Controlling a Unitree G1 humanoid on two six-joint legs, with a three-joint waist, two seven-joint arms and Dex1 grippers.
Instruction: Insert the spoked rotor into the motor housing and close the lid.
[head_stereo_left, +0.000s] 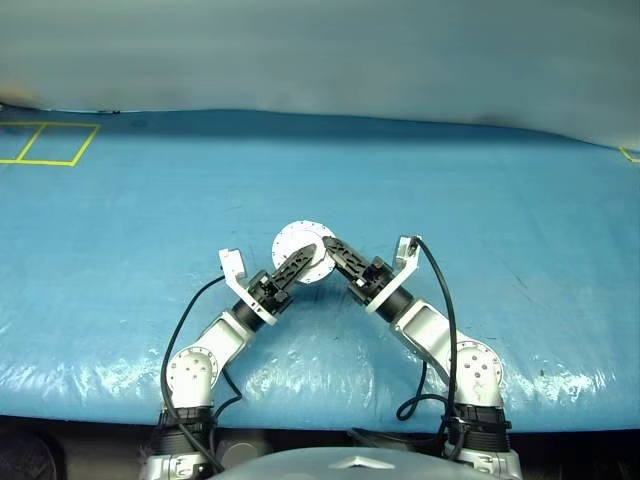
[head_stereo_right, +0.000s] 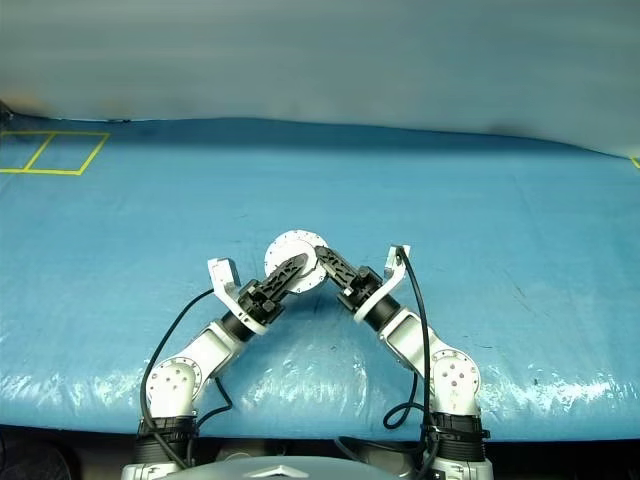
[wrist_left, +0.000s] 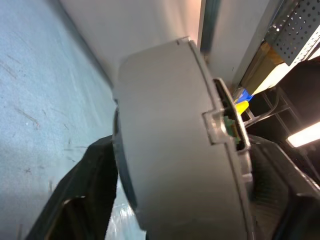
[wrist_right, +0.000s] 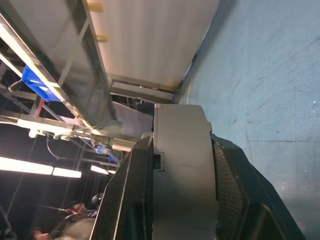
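Observation:
A round silver-grey motor housing hangs above the blue table between both arms, its flat face with a ring of small holes turned up toward my head. My right gripper is shut on its thick rim, one black finger on each face. From the other side, my left gripper has its black fingers closing on both faces of the housing. A seam runs near one face; I cannot tell the lid apart from the housing. The spoked rotor is hidden.
The blue tarp-covered table stretches wide on all sides. Yellow tape squares mark its far left corner. The table's front edge runs just before the arms' shoulders. Metal racks and a person show beyond the table in the right wrist view.

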